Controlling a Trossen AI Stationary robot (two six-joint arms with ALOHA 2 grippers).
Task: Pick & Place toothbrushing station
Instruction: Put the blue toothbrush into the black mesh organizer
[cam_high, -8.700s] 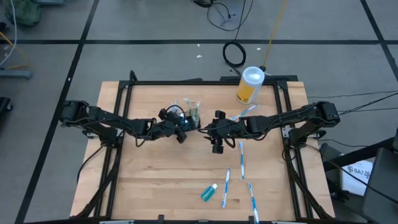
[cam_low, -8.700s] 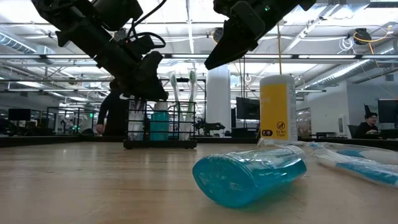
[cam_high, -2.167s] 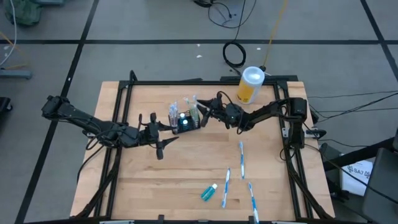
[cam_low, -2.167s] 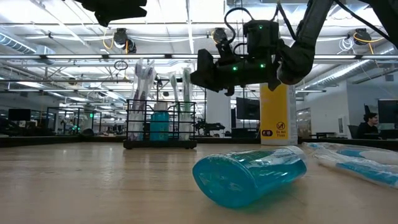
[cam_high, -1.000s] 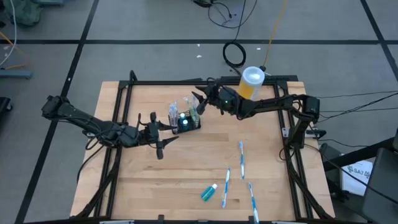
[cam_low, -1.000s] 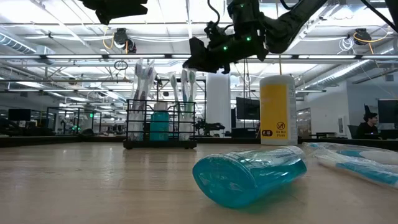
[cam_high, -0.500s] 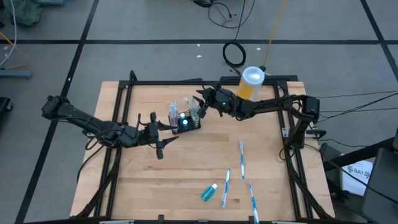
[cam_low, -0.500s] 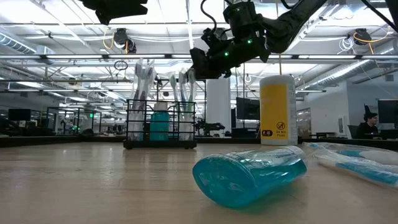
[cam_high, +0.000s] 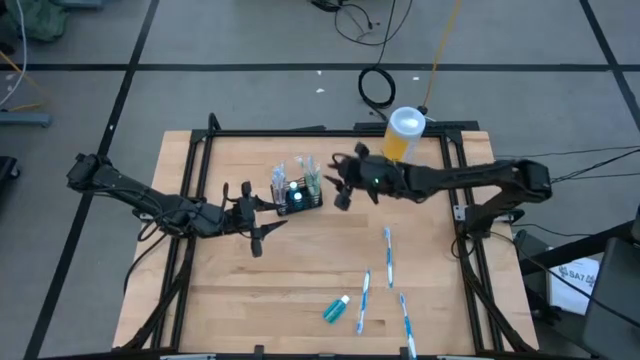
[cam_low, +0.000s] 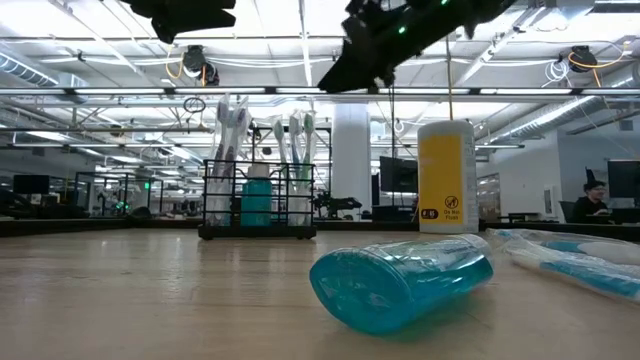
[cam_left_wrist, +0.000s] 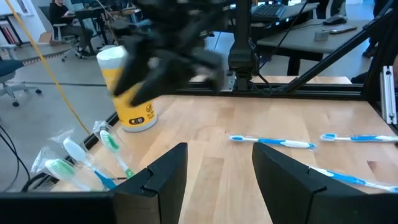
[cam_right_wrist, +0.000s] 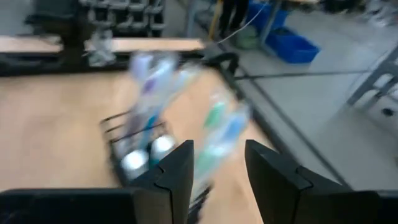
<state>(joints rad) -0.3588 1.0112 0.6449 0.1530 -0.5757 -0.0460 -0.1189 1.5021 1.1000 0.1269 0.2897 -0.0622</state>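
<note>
The black wire caddy (cam_high: 297, 194) stands on its base at the table's middle, toward the far side, with toothbrushes (cam_low: 232, 118) and a teal tube (cam_low: 256, 198) upright in it. My right gripper (cam_high: 341, 194) hovers open just right of the caddy, above the height of the brush heads (cam_right_wrist: 214, 121), and holds nothing. My left gripper (cam_high: 268, 214) waits open in the air to the caddy's near left, also with nothing in it (cam_left_wrist: 217, 177). Loose toothbrushes (cam_high: 387, 250) and a teal toothpaste tube (cam_high: 336, 310) lie flat on the table's near right.
A yellow canister with a white lid (cam_high: 403, 135) stands near the far edge, right of the caddy. Two of the loose toothbrushes (cam_high: 364, 300) (cam_high: 405, 320) lie near the front edge. A black frame rail (cam_high: 300, 131) runs along the table's far side.
My right gripper has swung from the caddy's right side toward the far edge, rising and turning as it went; it stays open. The caddy and its brushes have not moved.
</note>
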